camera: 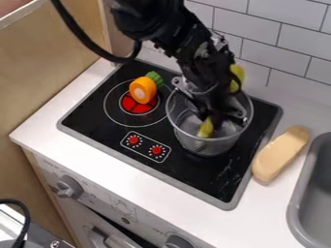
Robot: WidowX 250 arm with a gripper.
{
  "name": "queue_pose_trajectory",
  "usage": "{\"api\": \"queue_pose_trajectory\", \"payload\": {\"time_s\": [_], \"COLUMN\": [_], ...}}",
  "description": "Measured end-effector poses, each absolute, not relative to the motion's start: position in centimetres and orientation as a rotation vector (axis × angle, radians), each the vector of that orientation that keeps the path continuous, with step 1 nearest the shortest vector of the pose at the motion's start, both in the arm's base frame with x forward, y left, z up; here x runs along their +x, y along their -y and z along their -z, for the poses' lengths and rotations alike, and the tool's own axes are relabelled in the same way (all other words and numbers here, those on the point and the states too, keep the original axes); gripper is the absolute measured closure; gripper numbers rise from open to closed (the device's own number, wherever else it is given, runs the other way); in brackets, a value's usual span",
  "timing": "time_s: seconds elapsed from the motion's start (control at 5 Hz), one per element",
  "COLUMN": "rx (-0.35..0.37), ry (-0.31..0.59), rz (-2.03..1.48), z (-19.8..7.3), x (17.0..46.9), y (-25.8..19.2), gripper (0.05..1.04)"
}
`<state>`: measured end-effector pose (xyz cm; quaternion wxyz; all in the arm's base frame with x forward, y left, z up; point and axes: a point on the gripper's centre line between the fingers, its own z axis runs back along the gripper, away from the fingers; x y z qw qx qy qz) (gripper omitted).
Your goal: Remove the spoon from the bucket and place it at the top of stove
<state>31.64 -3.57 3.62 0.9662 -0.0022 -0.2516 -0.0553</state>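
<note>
At the mouth of the clear bucket (210, 143), the black claw (218, 112) hangs down with its lower end inside the rim. I cannot tell if it is wide, narrow or closed upon something, because the dark parts of the arm (194, 55) cover this place. Just beside the claw, within the bucket, there is a yellow-green piece, which I take as the spoon (205, 128). Another yellow-green piece (238, 74) shows behind the arm, higher up (whether both belong to one object, I am not able to say). The bucket stands upright on the right part of the black stove (97, 112), which has a grey border. To the left of the bucket, near its rim but apart from it, an orange toy vegetable (142, 90) with a green top lies over the burner (136, 105), whose centre is red. Between this burner and the near border are two small red knobs (156, 150). To the right of the stove, a tan, long toy (281, 154) lies on the white counter (288, 193), between the stove and the grey sink (296, 208). Behind the stove rises the wall of white tiles (284, 51).
</note>
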Motion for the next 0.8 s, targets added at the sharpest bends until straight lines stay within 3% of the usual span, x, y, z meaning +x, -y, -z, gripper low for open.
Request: {"api": "queue_pose_trajectory", "payload": {"time_s": [0.2, 0.8], "rx": [-0.024, -0.006], "ry": [0.520, 0.425], "rz": [0.104, 0.085], "z": [-4.3, -6.1], "x": [31.6, 30.9], "y": [3.2, 3.3], "gripper": [0.822, 0.822]}}
